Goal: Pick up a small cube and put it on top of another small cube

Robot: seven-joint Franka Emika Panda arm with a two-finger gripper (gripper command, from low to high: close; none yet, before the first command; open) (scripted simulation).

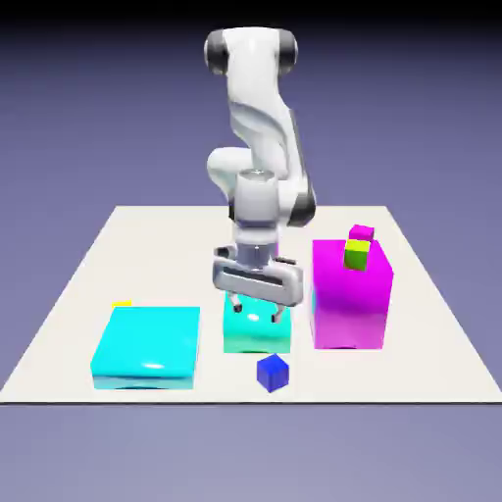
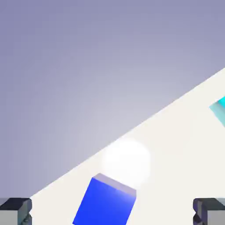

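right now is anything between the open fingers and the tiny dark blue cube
No. In the hand view only bare white table lies ahead of the grey fingers, and the tiny dark blue cube sits on the table below them, untouched.

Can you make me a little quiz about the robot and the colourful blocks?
1. True or false: the robot's gripper is holding the tiny dark blue cube.
2. Which small cube sits on top of the big magenta block: A) yellow-green, B) dark blue, C) pure yellow?
3. Fill in: the tiny bright yellow cube peeks out behind the wide flat ____ block.

Key: 1. False: the jaws stand open and the blue cube lies on the white table. 2. A. 3. cyan.
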